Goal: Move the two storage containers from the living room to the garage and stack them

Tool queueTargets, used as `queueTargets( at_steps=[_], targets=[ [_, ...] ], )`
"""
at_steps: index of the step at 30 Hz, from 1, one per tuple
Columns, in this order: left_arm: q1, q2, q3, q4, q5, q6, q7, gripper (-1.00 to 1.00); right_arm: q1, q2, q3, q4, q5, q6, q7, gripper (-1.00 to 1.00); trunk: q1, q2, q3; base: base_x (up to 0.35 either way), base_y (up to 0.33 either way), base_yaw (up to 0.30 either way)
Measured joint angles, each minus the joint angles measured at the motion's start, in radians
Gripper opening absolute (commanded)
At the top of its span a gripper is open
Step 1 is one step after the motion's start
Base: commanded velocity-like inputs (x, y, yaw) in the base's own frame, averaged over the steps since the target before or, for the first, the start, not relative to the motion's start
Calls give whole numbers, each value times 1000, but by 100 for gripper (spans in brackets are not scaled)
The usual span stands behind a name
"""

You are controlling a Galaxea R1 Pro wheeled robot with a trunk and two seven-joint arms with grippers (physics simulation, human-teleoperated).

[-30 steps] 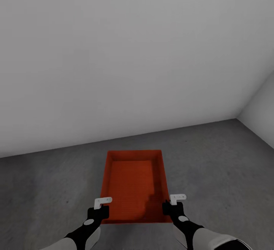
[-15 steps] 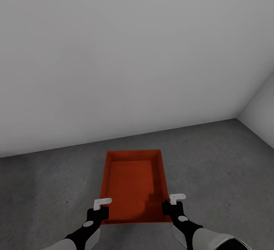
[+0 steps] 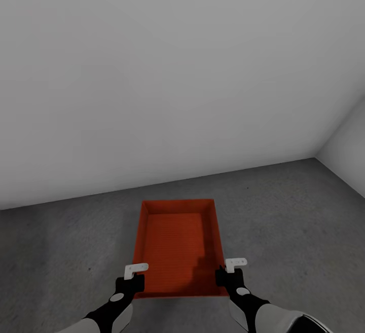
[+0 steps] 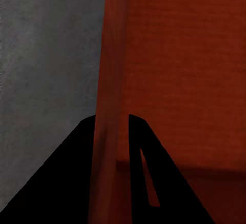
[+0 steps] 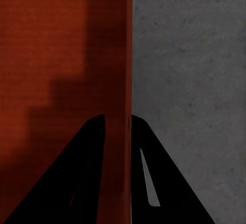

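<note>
Garage: pale grey wall [image 3: 167,69] ahead, a second wall meeting it at the far right corner, grey concrete floor [image 3: 284,206] underneath. No car or door frame in my views.

One orange-red container [image 3: 177,244] lay straight ahead of me, long axis running near to far, open top up, nothing inside. Whether its base was already on the floor or just above it, I couldn't tell from the head view.

I had it by both long walls at the near end. Left fingers [image 4: 110,126] were clenched over the left wall, one finger outside on the floor side, one inside the bin. Right fingers [image 5: 117,124] had the right wall the same way. The wall ran straight between each pair in the wrist views, so the grip looked square. In the head view the left gripper [image 3: 133,275] and right gripper [image 3: 229,270] sat level with each other.

My read on the step: setting down the first container as the base of the stack. No second container in view here, so half the task at most.

Next move, as I judged it: confirm the base was flat on the concrete, release both sides together, lift the fingers straight up clear of the walls so nothing dragged the bin, then back away. Leave room around it for the second bin.
</note>
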Motion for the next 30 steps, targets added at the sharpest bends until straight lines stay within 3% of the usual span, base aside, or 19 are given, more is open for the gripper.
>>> queueTargets(
  at_steps=[8, 14, 15, 16, 17, 30],
  targets=[
    [0, 1, -35, -1, 33, -1, 5, -100, 0, 0, 141, 2, -142, 0, 5, -100, 0, 0, 0, 8, 0, 0],
    [0, 1, -54, -2, 53, -1, 8, -100, 0, 0, 227, 5, -228, 1, 8, -100, -1, 0, 0, 218, 0, 0],
    [0, -2, 71, 2, -68, -1, -13, -100, -1, 1, -2, -2, 8, 0, -4, -100, -1, 0, 0, 305, 0, 0],
    [0, -2, 80, 7, -77, 0, -16, -100, 0, 1, -271, -2, 280, 2, -12, -100, -1, 0, 0, 308, 0, 0],
    [0, -2, 75, 6, -72, 0, -15, -100, 0, 1, -332, -3, 338, 2, -14, -100, -1, 0, 0, 295, 0, 0],
    [0, -1, 74, 4, -72, 2, -15, -100, 0, 1, -334, -4, 340, 3, -14, -100, 0, 0, 0, 56, 0, 0]
  ],
)
